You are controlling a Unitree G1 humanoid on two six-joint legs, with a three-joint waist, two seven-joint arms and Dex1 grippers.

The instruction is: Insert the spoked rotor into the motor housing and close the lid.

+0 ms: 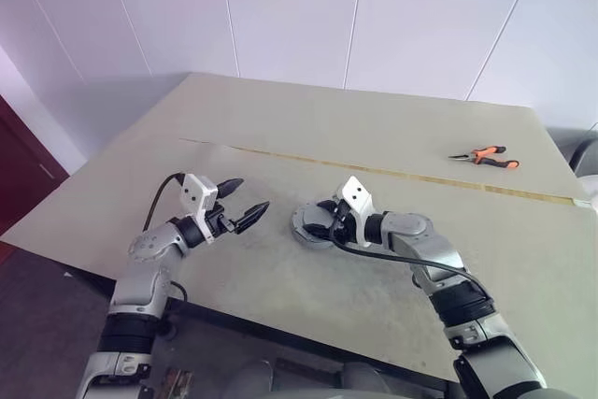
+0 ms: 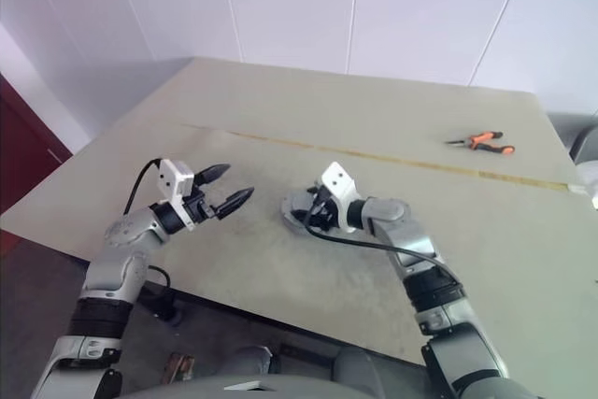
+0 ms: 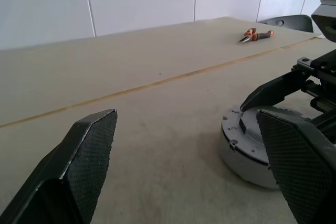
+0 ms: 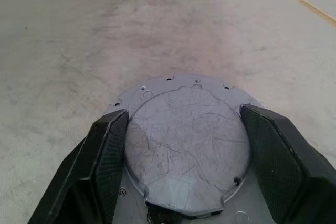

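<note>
The table [image 1: 280, 137] carries the motor housing [image 1: 311, 224] near its front middle, pale flat underside up. The right gripper [image 4: 181, 145] is set around the housing, its 2 fingers pressed against the raised plate's sides. The left gripper [image 1: 241, 203] is held spread wide, apart from the housing's left. Pliers [image 1: 486, 157] lie well beyond the housing, far right.

A beige table [image 1: 374, 128] (a yellow seam across it) meets white panelled walls [image 1: 280, 7].
</note>
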